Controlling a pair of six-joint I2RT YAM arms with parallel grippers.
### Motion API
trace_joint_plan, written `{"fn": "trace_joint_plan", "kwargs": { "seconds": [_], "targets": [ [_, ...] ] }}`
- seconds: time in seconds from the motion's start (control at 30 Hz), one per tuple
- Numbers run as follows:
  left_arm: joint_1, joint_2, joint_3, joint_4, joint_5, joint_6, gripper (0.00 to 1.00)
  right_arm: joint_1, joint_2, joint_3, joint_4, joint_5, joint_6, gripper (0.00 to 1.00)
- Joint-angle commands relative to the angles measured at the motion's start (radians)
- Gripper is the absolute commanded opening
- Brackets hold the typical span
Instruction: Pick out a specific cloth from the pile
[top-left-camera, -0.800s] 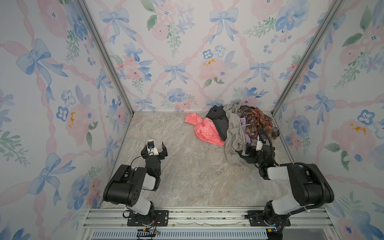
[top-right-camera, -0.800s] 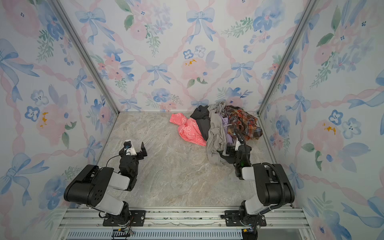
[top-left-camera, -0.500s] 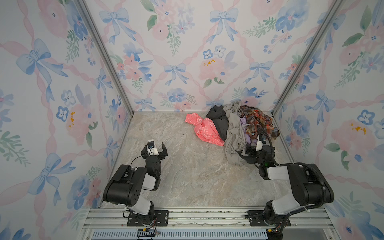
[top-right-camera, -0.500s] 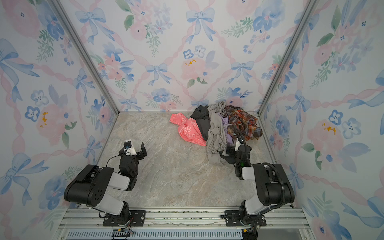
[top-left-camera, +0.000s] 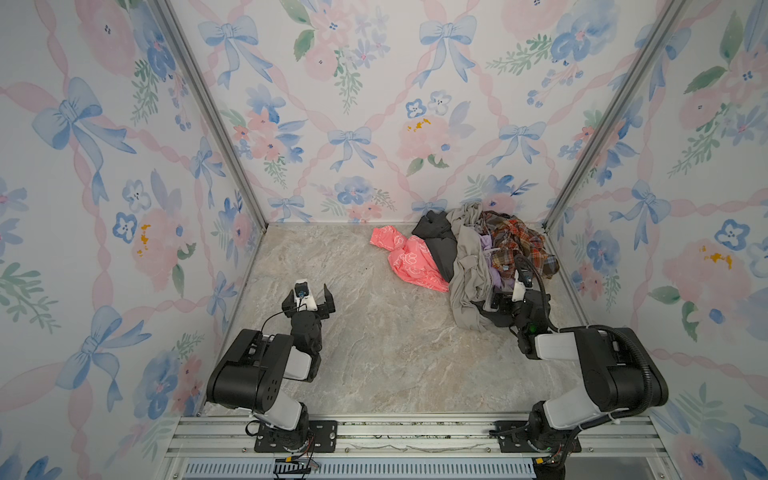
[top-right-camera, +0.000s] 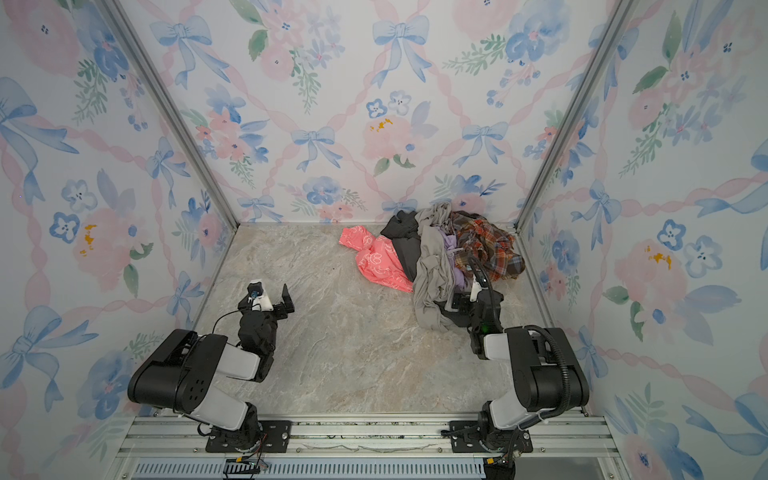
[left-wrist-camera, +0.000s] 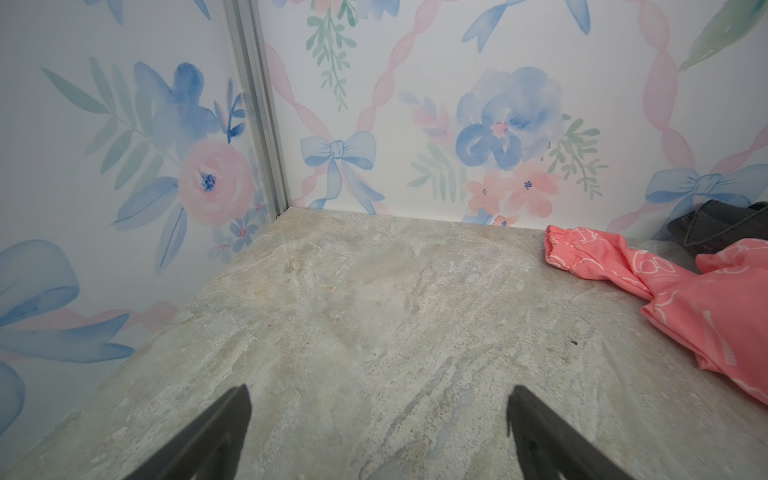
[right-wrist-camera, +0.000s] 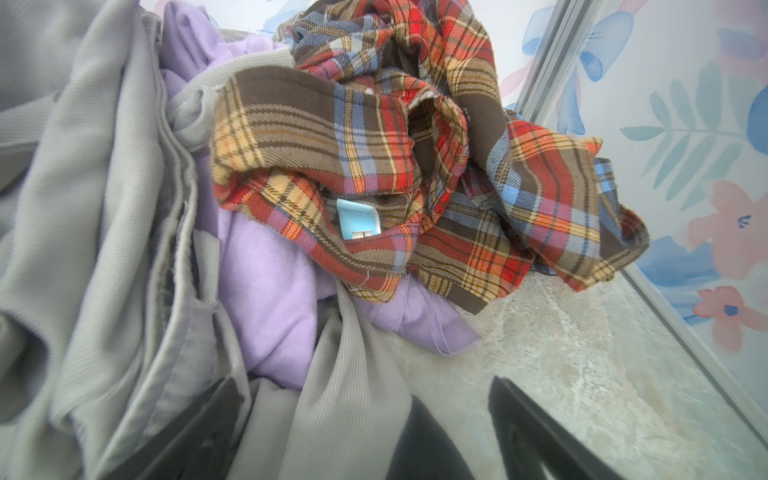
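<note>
Spread right claw (right-wrist-camera: 365, 384) before the cloth (right-wrist-camera: 266, 291)

Both top views are bright and evenly lit, and the shadows on the table (top-left-camera: 374, 365) are soft and weak. There is no strong glare. The straight wall posts lean outward near the edges. In the wrist views the left claw (left-wrist-camera: 379, 392) and the right claw (right-wrist-camera: 365, 384) look dark and slightly blurred.

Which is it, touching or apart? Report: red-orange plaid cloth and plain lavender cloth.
Touching. The right wrist view shows the red-orange plaid cloth draped over the plain lavender cloth.
</note>
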Motion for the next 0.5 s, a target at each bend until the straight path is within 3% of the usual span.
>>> {"fn": "trace_joint_plan", "kwargs": {
  "seconds": [0.0, 0.47],
  "targets": [
    [0.009, 0.002, -0.006, -0.001, -0.008, 0.008, 0.98, -0.002, -0.006, 0.010, 0.001, -0.012, -0.002, 0.97],
    [0.025, 0.003, -0.001, -0.009, 0.040, 0.001, 0.98, -0.005, -0.006, 0.012, -0.002, -0.017, 0.001, 0.97]
  ]
}}
